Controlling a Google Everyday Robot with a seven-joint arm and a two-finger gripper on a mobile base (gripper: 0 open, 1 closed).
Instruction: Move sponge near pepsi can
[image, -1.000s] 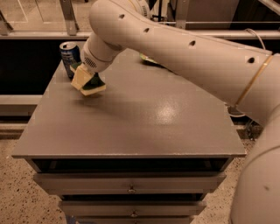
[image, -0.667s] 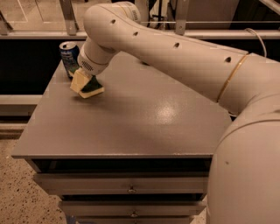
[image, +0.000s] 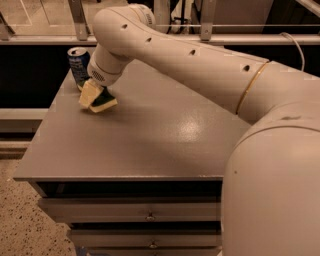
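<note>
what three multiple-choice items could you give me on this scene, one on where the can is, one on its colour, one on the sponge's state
1. Where does the pepsi can stand?
A. at the far left corner of the table
B. at the near right corner
C. inside a drawer

2. What colour is the can's body?
A. red
B. dark blue
C. orange

3. How is the sponge?
A. flat and alone in the middle of the table
B. on the floor
C. tilted, at the open gripper

Key:
1 A: the can stands upright at the far left corner.
2 B: its sides are dark blue under a silver top.
3 C: the gripper, low over the tabletop just beside the can, is open at the sponge, which sits at a slant.
</note>
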